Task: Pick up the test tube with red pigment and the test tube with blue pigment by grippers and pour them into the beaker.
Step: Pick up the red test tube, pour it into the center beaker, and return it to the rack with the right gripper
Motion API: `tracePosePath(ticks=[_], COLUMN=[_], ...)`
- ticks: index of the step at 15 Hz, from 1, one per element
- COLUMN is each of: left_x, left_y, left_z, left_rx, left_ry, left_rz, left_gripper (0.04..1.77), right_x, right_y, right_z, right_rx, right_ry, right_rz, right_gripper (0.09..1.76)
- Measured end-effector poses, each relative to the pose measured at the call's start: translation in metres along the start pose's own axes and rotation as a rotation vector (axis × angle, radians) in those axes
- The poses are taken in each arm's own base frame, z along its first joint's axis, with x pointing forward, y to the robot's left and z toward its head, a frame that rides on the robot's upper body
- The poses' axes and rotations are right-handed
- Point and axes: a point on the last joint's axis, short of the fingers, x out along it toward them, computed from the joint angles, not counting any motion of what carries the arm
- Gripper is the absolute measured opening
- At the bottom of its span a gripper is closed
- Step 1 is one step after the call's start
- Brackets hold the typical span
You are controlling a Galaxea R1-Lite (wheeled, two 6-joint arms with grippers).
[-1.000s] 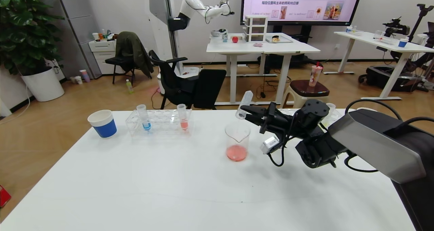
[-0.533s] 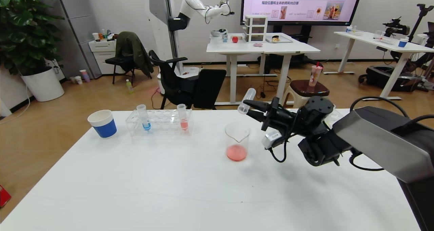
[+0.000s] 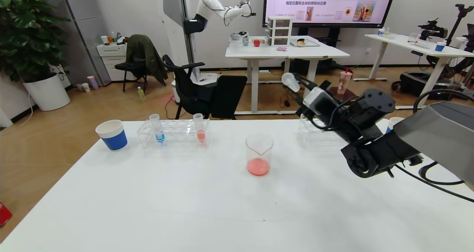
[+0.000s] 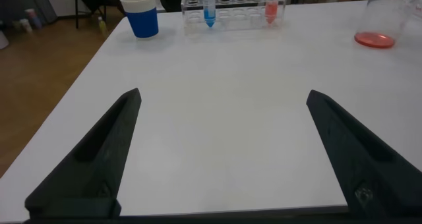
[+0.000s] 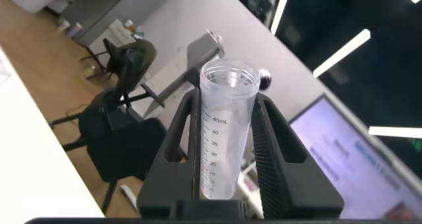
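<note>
Head view: right claw [image 3: 296, 84] raised above far right of counter [image 3: 185, 200], clamped on empty tube [image 3: 290, 82], mouth tilted toward camera. Beaker [image 3: 259, 154] at counter middle holds red liquid at bottom. Red pour looks done; next, set empty tube in right rack [image 3: 318, 135], well apart from beaker. Blue tube [image 3: 156, 128] upright in left rack [image 3: 174, 133].

Left wrist view: left claw [image 4: 221, 151] wide apart, empty, low over near counter; must reach far for blue tube [image 4: 210, 6].

Right wrist view: fingers [image 5: 267, 141] pressed on both sides of clear marked tube [image 5: 224, 138], no liquid inside.
</note>
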Motion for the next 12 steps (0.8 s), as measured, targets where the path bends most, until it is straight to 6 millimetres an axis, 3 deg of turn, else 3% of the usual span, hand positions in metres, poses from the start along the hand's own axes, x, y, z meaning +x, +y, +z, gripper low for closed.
tracePosePath(ticks=[3,7,12], left_x=[0.0,0.0,0.0], left_y=[0.0,0.0,0.0], left_z=[0.0,0.0,0.0], left_rx=[0.0,0.0,0.0], left_ry=[0.0,0.0,0.0], left_rz=[0.0,-0.001,-0.001], left_gripper=[1.75,1.75,1.75], right_x=[0.001,-0.023,-0.061], right_y=[-0.012,-0.022,-0.025], right_z=[0.025,0.042,0.054], right_rx=[0.297,0.565,0.637], right_ry=[0.114,0.289,0.382], right_rz=[-0.21,-0.229,-0.22], right_gripper=[0.49,0.49,0.49])
